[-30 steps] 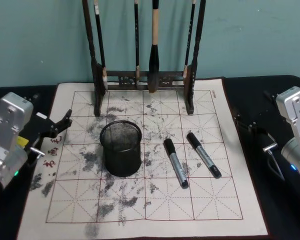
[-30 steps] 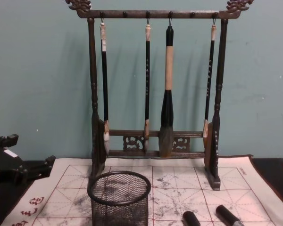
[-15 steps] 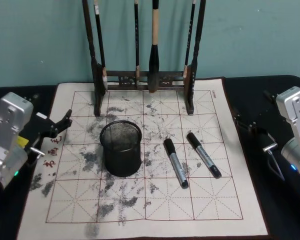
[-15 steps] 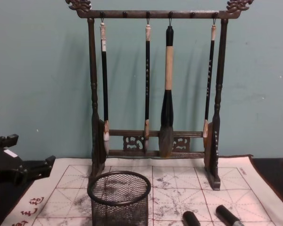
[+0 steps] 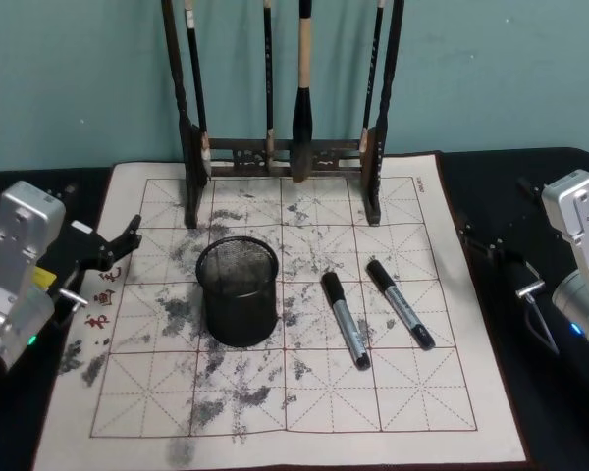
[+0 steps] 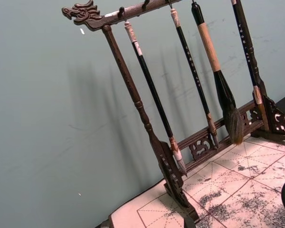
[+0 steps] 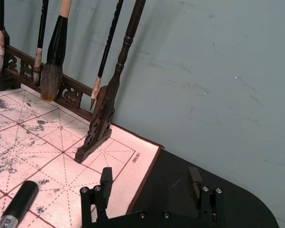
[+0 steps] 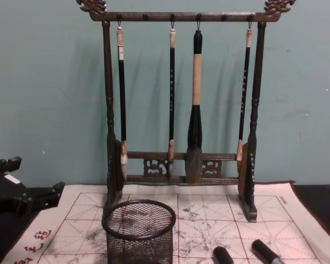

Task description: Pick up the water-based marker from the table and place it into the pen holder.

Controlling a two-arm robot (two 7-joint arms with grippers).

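Marker (image 5: 400, 302) lies flat nearest the right jaws; these and the left jaws stand apart, empty. Straddle its barrel midway, clear of its twin (image 5: 346, 320); holder (image 5: 238, 291) stands beyond, toward the left jaws.

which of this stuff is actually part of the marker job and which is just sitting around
For the job:
pen holder
nearer marker and farther marker, both lying to its right; which one is meant I cannot tell
left gripper and right gripper, open, out at the sides

Just lying about:
brush rack
four hanging brushes
ink-stained mat
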